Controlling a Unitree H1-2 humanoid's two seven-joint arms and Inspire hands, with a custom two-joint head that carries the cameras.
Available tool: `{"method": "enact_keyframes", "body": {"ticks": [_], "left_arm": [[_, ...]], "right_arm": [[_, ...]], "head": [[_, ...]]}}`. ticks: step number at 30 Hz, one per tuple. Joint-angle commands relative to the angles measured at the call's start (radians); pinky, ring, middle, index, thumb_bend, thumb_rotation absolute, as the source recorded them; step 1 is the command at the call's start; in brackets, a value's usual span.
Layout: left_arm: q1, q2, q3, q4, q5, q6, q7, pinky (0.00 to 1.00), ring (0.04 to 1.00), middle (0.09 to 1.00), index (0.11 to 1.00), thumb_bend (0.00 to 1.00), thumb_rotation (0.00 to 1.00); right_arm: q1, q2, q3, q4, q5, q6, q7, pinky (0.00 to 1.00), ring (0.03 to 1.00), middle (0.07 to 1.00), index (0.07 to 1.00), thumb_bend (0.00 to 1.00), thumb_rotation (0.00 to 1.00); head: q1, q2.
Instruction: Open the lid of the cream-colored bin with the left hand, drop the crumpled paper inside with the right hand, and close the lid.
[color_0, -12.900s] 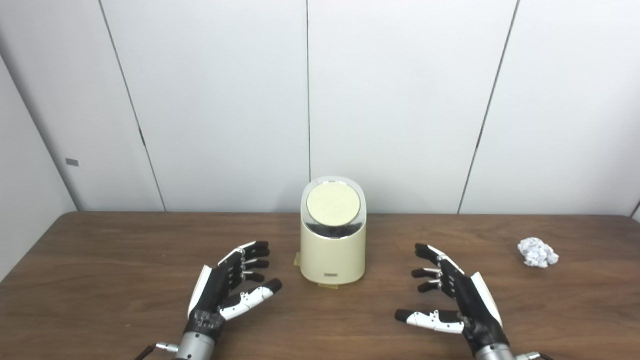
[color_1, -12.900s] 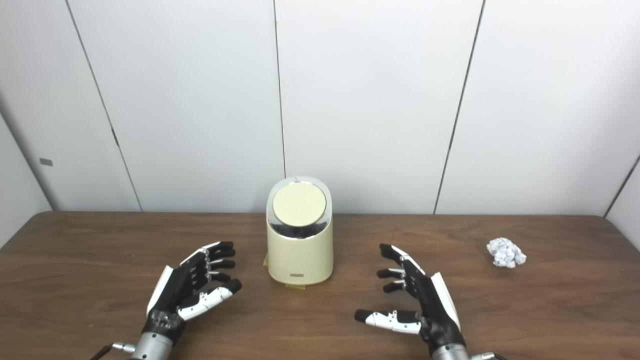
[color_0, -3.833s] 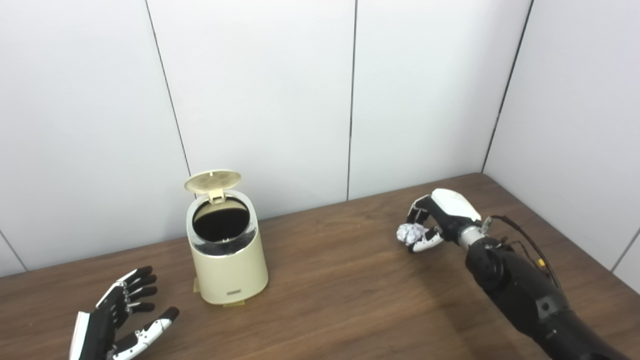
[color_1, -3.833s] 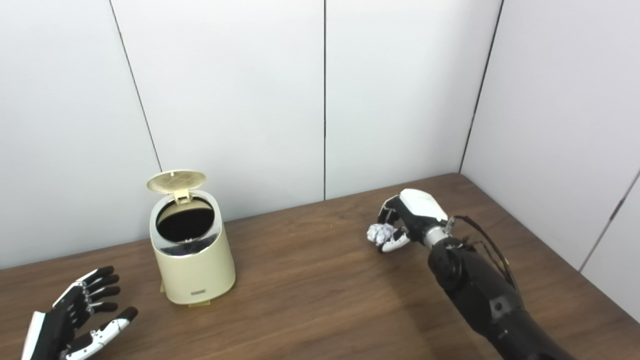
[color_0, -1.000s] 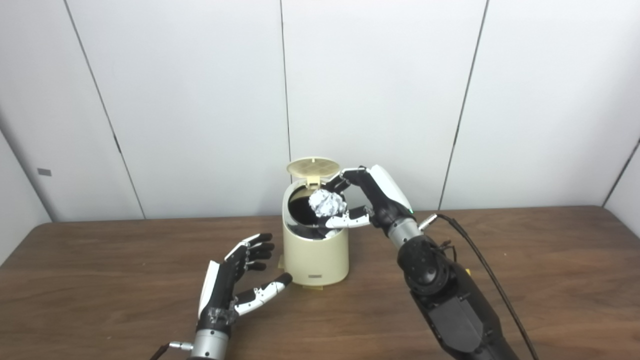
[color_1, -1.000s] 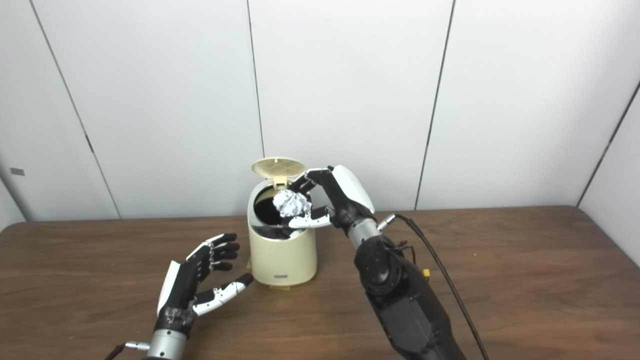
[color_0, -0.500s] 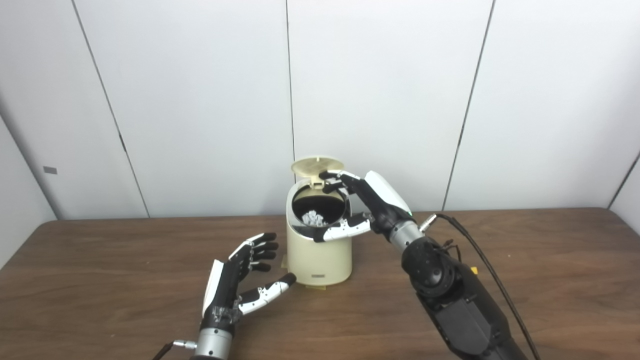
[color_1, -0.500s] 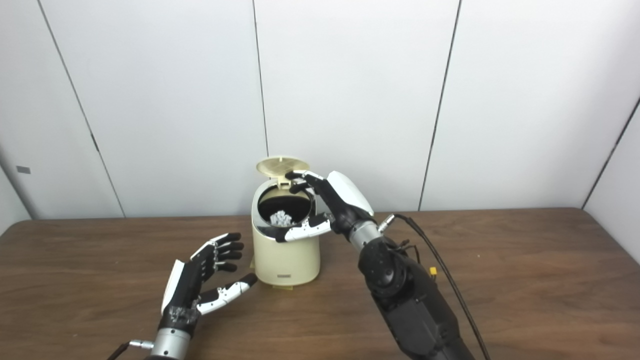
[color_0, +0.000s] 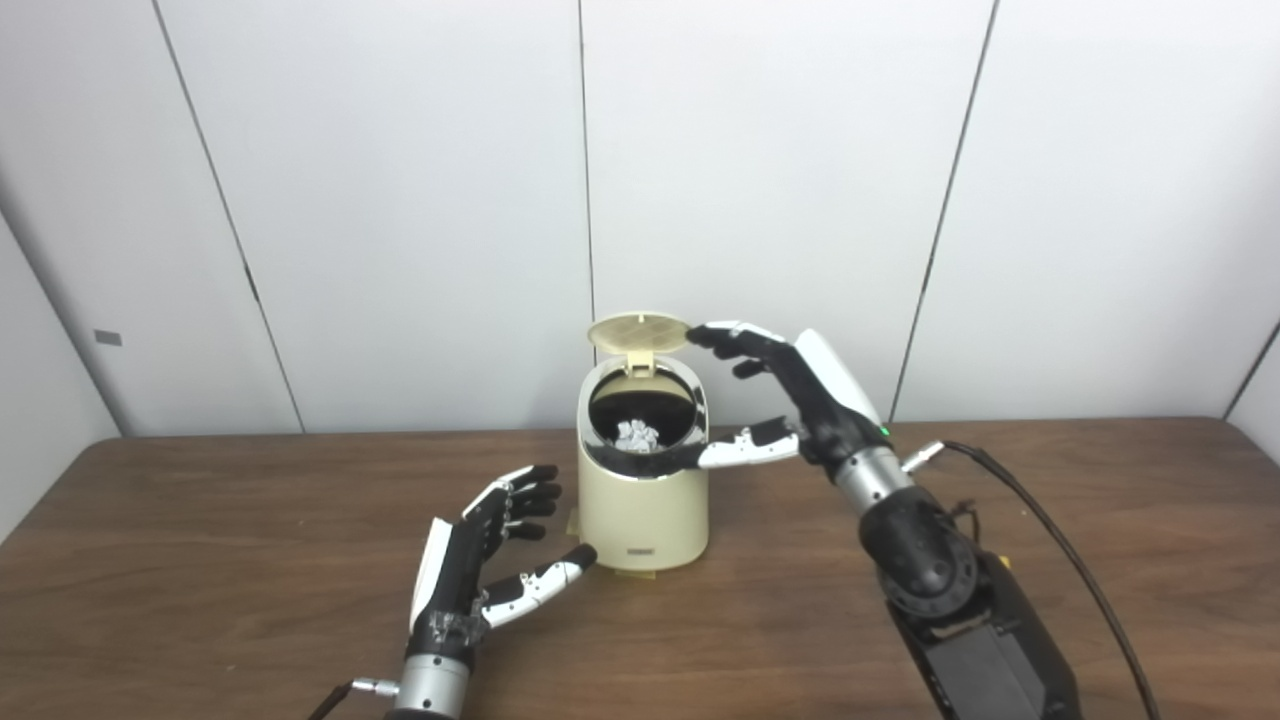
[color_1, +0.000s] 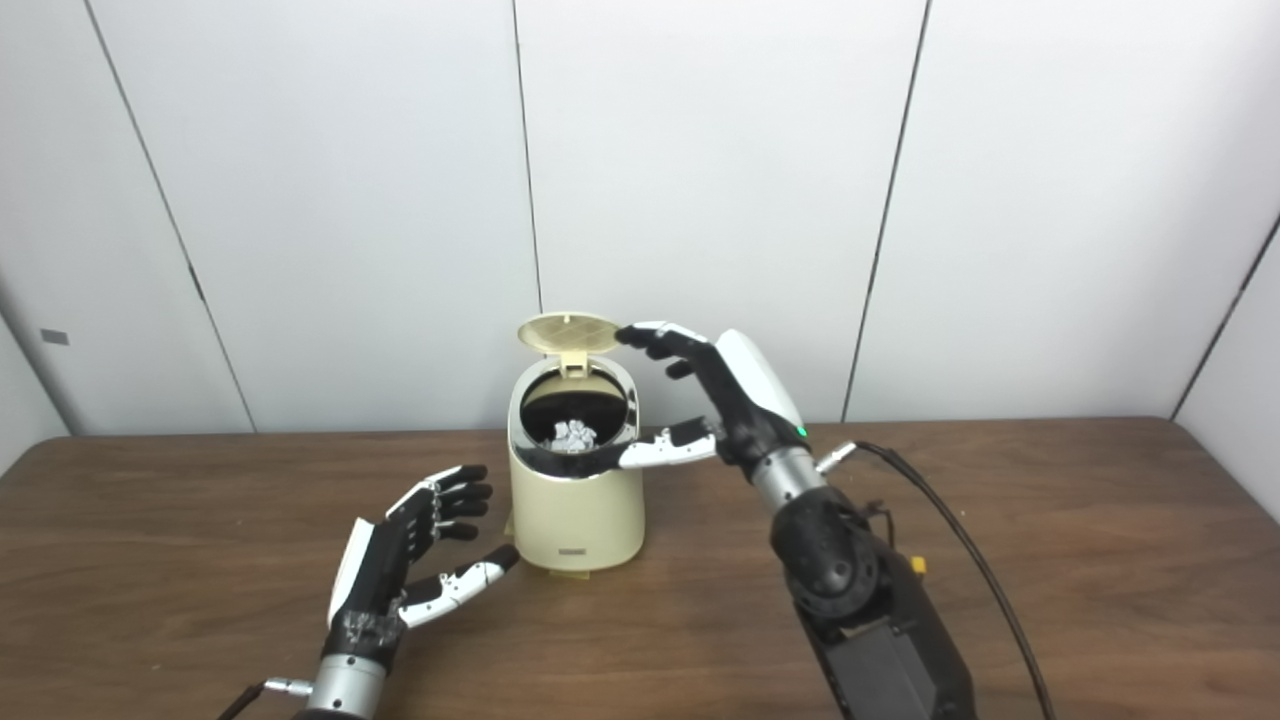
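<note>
A smooth cream-colored plastic bin (color_0: 643, 505) with a rounded body and a shiny chrome ring around its mouth stands near the middle of the dark wood-grain table (color_0: 200, 600), closer to the far edge than the near one. Its round, finely ribbed cream lid (color_0: 640, 331) is hinged up at the back, leaving the black interior exposed. Inside, low in that dark well, lies the crumpled white paper ball (color_0: 637, 435), its creased facets catching light.

The right hand (color_0: 790, 400), black with a glossy white back shell, hovers beside the bin's right rim, fingers spread apart and holding nothing; the upper fingertips (color_0: 705, 335) reach just beside the raised lid's edge, and the white-segmented thumb (color_0: 745, 452) stretches across toward the chrome ring. A black cable trails from its forearm across the table to the right.

The left hand (color_1: 400, 570), of the same black and white build, rests low over the table near the front left of the bin, palm turned inward, fingers apart and empty, not touching the bin.

A second ago the paper ball was pinched in the right hand over the opening; half a second ago it already lay inside with the hand's fingers over the mouth. Since then the right hand has drawn back to the right and risen, clear of the opening. The left hand has hardly shifted.
</note>
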Motion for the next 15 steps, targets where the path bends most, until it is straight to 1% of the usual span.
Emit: {"method": "enact_keyframes", "body": {"ticks": [1,3,6,11,15], "left_arm": [[0.024,-0.011,-0.007,0.016,0.017,-0.018,0.017,0.65,0.726,0.744,0.805,0.70,0.15],[0.023,-0.012,-0.005,0.017,0.014,-0.017,0.017,0.66,0.728,0.746,0.806,0.70,0.15],[0.020,-0.012,-0.004,0.022,0.008,-0.025,0.015,0.65,0.726,0.746,0.808,0.71,0.15],[0.016,-0.013,-0.003,0.023,0.008,-0.023,0.016,0.62,0.720,0.745,0.805,0.71,0.14],[0.014,-0.015,0.000,0.020,0.005,-0.020,0.018,0.61,0.711,0.743,0.800,0.72,0.14]], "right_arm": [[-0.008,-0.022,-0.028,-0.051,0.027,-0.051,-0.017,0.68,0.778,0.823,0.786,0.85,0.18],[0.022,-0.032,-0.045,-0.066,0.043,-0.067,-0.022,0.65,0.763,0.829,0.791,0.84,0.17],[0.064,-0.045,-0.065,-0.085,0.065,-0.075,-0.017,0.65,0.772,0.833,0.798,0.84,0.17],[0.119,-0.063,-0.074,-0.089,0.067,-0.072,-0.015,0.61,0.752,0.837,0.799,0.84,0.14],[0.152,-0.057,-0.081,-0.070,0.092,-0.091,-0.018,0.57,0.717,0.805,0.783,0.86,0.12]], "head": [[0.001,0.001],[0.002,0.000],[0.005,0.000],[0.015,-0.002],[0.019,-0.002]]}}
